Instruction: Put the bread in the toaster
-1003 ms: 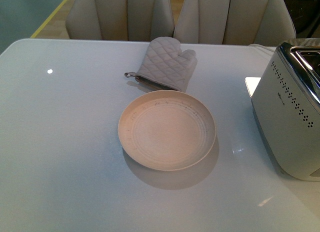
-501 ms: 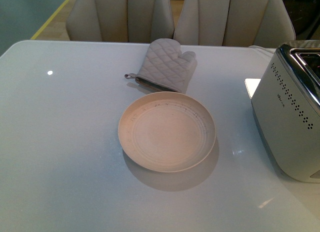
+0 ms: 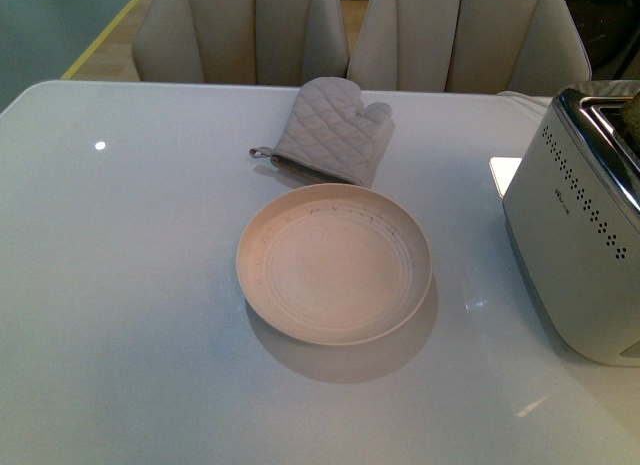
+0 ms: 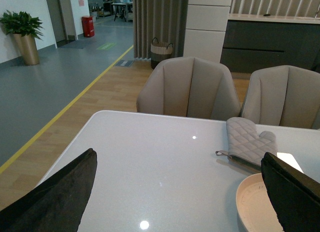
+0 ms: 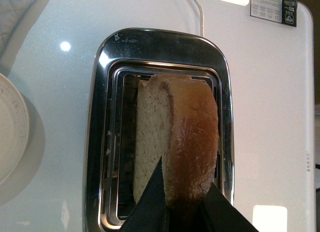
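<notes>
In the right wrist view my right gripper is shut on the bread, a thick tan slice with a brown crust, held on edge directly over the slotted chrome top of the toaster. The slice's far end sits over the slot opening; I cannot tell how deep it reaches. In the front view the toaster stands at the table's right edge, and a dark sliver of the bread shows above its top. My left gripper hangs open above the table, with nothing between its black fingers.
A round beige plate lies mid-table with nothing on it. A grey quilted oven mitt lies just behind it. Two beige chairs stand along the far edge. The toaster's white cord runs off behind it.
A dark sliver of the bread has come into the front view above the toaster's top at the right edge. Plate, mitt and toaster have stayed put.
</notes>
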